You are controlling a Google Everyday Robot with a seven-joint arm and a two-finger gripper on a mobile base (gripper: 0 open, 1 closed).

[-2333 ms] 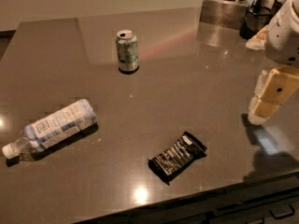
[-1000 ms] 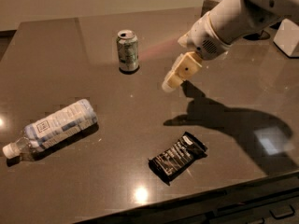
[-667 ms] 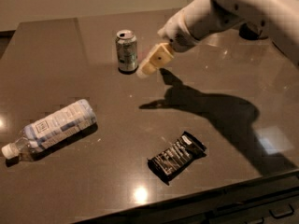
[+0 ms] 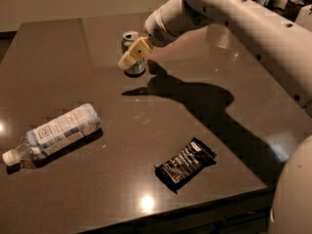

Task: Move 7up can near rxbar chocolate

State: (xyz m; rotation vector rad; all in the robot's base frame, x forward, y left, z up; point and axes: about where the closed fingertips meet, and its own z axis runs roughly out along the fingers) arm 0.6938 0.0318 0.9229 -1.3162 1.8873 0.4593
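Pincer (image 4: pixel 130 56) sits right at the 7up can (image 4: pixel 129 36), far side of the bench (image 4: pixel 53 62), overlapping the can's body from our view. It's apart, not together or clamped on the can, and contact isn't clear. Can stands upright, with its pull-tab top showing above the pincer and its base below. We read the side-on, mid-height approach as a setup for a grip around the can's body, which suits a standing cylinder.

rxbar chocolate (image 4: pixel 186 164) lies flat near the front edge, turned diagonally, well apart from the can. So we expect the carry to run back to front across the bench. Arm (image 4: pixel 234 13) reaches in from the right and casts a long shadow between can and bar.

Plastic bottle (image 4: pixel 58 133) lies on its side at left, white cap toward the left edge, off the likely path.

Writing: white lettering on the bar's black wrapper, not legible to us. Bottle label is pale with a small dark mark, unreadable. Can label is hidden behind the pincer.
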